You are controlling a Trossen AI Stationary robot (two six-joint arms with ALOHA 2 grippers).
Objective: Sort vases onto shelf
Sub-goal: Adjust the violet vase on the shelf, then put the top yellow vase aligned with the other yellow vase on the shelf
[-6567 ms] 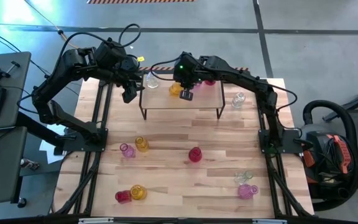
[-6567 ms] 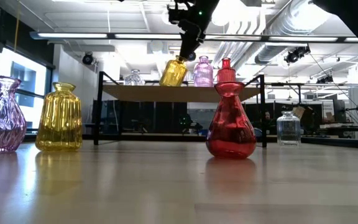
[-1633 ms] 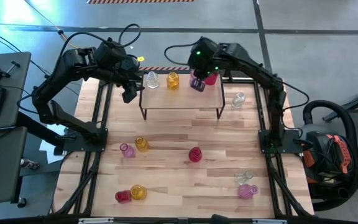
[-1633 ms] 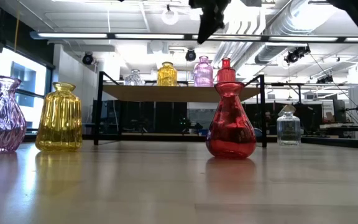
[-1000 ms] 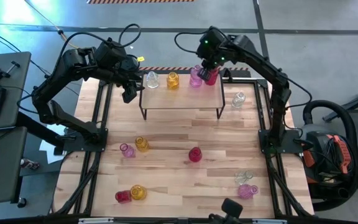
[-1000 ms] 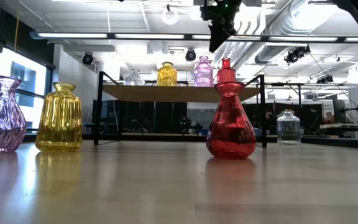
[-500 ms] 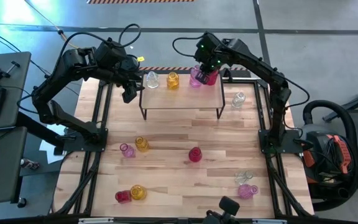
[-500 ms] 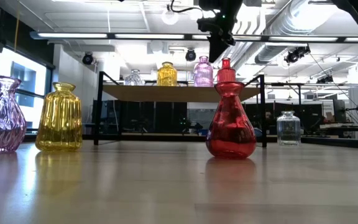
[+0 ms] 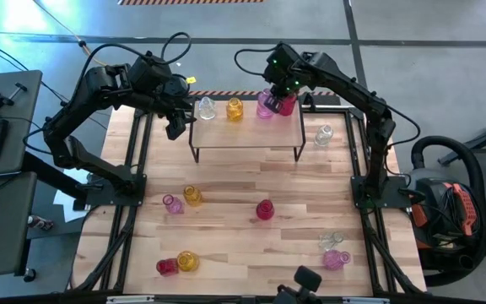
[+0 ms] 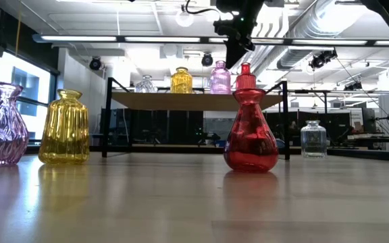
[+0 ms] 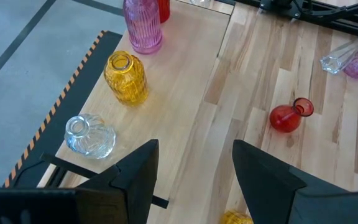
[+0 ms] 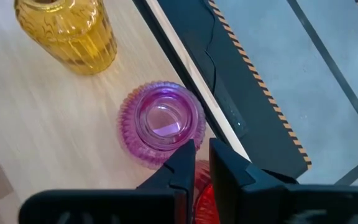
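Right gripper (image 12: pixel 199 163) hung pressed together, empty, above the shelf's (image 9: pixel 247 135) pink vase (image 12: pixel 161 122); left gripper (image 11: pixel 194 171) stood spread. Vases judged light, slippery, breakable; grasp at neck

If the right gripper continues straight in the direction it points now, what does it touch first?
Probably the pink vase on the shelf. The right gripper is shut and points down just above it, near its rim. The red vase beside it is close, so depth is uncertain.
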